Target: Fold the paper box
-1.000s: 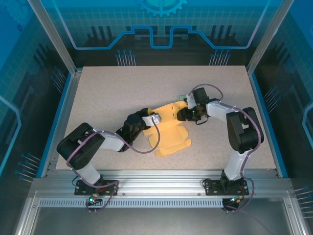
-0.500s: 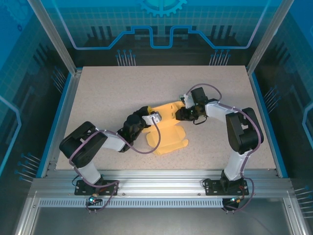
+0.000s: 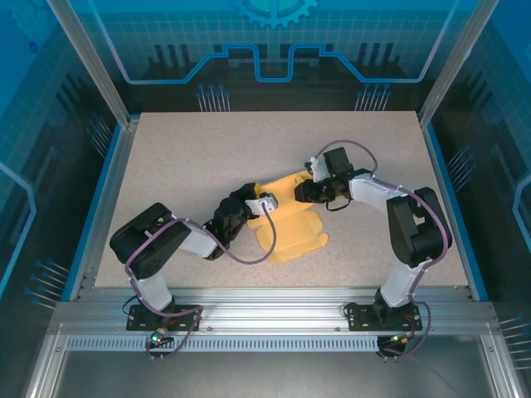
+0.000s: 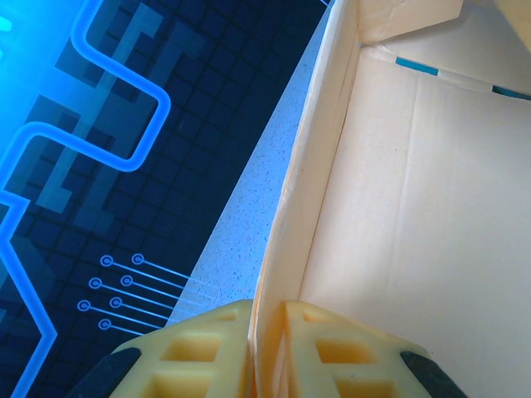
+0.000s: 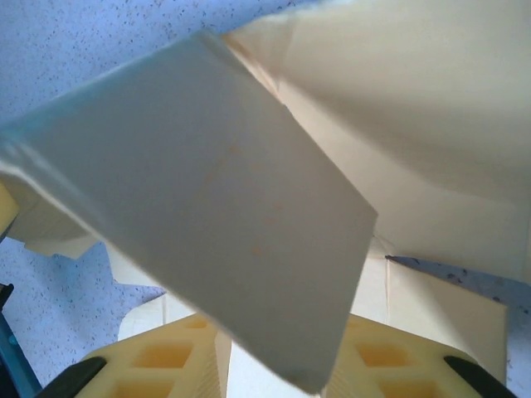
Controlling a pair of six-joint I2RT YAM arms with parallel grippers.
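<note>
Left gripper (image 3: 262, 201) is pinched shut on a wall of the yellow paper box (image 3: 292, 230). The box sits between both grippers, long axis running from one to the other. A flap (image 5: 216, 207) sits inside the right gripper's (image 3: 304, 192) jaws, can't tell if it's actually squeezing.

Left black-and-white arm (image 3: 189, 240) lies low toward centre, left gripper (image 4: 267, 313) pinched on the yellow paper box (image 3: 294, 230) wall; right black-and-white arm (image 3: 375, 187) curls inward, right gripper (image 5: 276, 352) jaws apart.
</note>
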